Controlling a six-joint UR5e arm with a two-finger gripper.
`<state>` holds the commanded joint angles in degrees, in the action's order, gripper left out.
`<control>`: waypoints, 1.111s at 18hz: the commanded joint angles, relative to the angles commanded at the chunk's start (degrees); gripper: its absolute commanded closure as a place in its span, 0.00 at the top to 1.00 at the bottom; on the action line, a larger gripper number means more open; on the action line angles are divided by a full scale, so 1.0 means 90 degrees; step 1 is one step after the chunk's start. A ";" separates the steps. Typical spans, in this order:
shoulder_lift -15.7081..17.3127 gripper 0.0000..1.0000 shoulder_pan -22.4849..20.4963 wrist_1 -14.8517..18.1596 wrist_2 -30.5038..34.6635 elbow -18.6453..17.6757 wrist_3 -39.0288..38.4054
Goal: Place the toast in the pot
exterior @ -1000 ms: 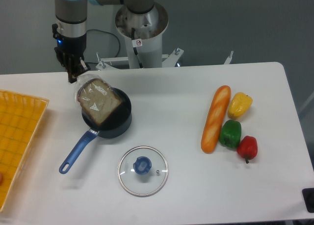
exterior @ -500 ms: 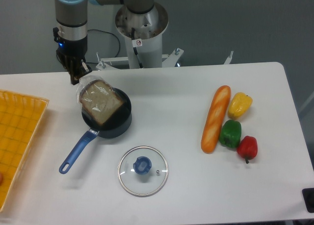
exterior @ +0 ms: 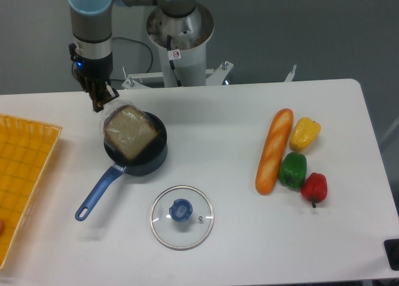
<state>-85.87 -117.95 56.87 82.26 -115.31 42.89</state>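
Gripper (exterior: 100, 103) pinching clear plastic wrap at corner of toast (exterior: 129, 131). Just below-right: flat square slice, brown crust, tilted over rim of round dark pot (exterior: 153, 156) w/ long blue handle. Further down: round glass lid (exterior: 181, 216), blue knob.

Bare table (exterior: 212, 143) between pot (exterior: 146, 155) and baguette (exterior: 273, 151)

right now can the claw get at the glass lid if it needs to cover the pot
Probably yes. The glass lid lies flat by itself on the table in front of the pot, its blue knob facing up with nothing over it. The claw is up by the toast, whose wrap it seems to be pinching.
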 joint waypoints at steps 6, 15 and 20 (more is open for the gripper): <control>-0.0088 0.50 0.0039 -0.0117 0.0127 0.0000 0.0000; -0.0098 0.98 0.0049 -0.0108 0.0195 0.0029 0.0049; -0.0264 1.00 0.0078 -0.0078 0.0595 0.0185 0.0068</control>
<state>-88.24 -117.25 56.16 87.62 -113.65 43.50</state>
